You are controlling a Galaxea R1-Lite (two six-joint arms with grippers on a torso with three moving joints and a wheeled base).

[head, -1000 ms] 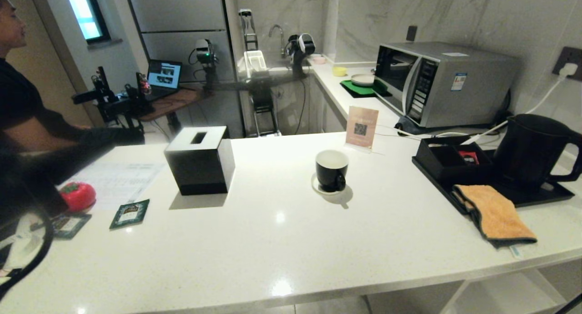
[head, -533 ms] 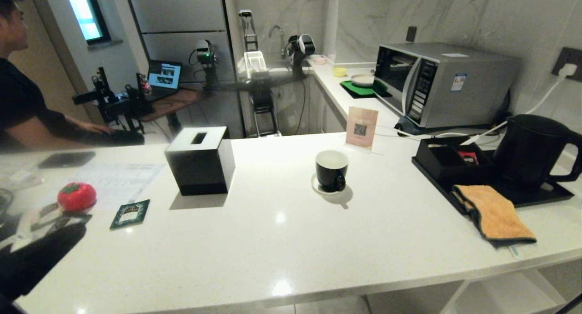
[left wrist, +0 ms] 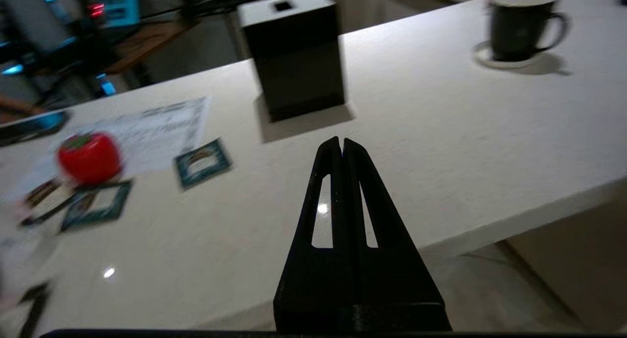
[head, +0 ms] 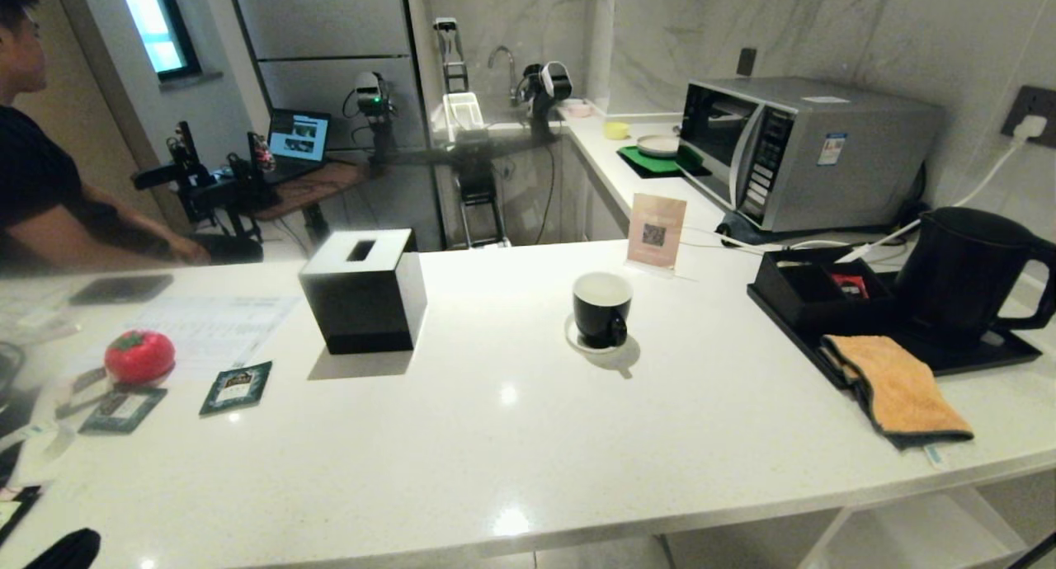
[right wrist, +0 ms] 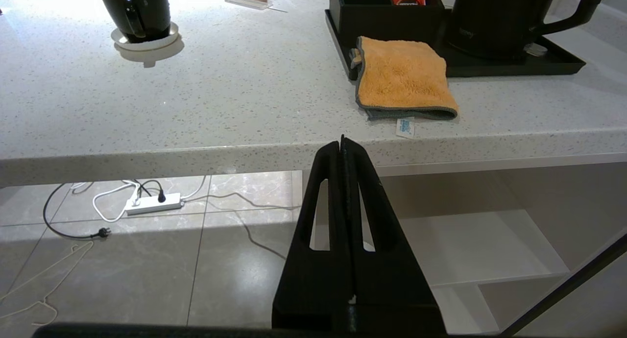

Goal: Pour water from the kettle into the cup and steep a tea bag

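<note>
1. The task stands at its very start, as far as the scene lets one judge: the kettle [head: 965, 272] sits on its black tray [head: 1002, 350] at the right end of the counter [head: 528, 437], well apart from the cup [head: 602, 308], and nothing is lifted or held.
2. The left gripper [left wrist: 341, 144] hangs over the near edge of the counter with its jaws pressed together and empty, pointing toward the black tissue box [left wrist: 294, 54].
3. The right gripper [right wrist: 342, 143] is in front of and above the counter edge, jaws likewise closed on nothing; it looks parked.
4. The cup stands upright on its small white saucer [head: 577, 340] near the middle of the counter, handle toward the robot. Its white inside shows no tea bag; whether any water is in it cannot be told.
5. The kettle's lid is down, so its contents are hidden. Its loop handle faces right, away from the cup.
6. A black organiser box [head: 813, 293] on the tray, just beside the kettle, holds a red packet [head: 850, 284] in one compartment.
7. Flat teal tea-bag packets [head: 236, 387] lie on the counter at the left, near a red tomato-shaped object [head: 139, 356].
8. The next move likely calls for an arm to open its jaws and reach either the kettle's handle or a packet; the right arm is nearer the kettle.
</note>
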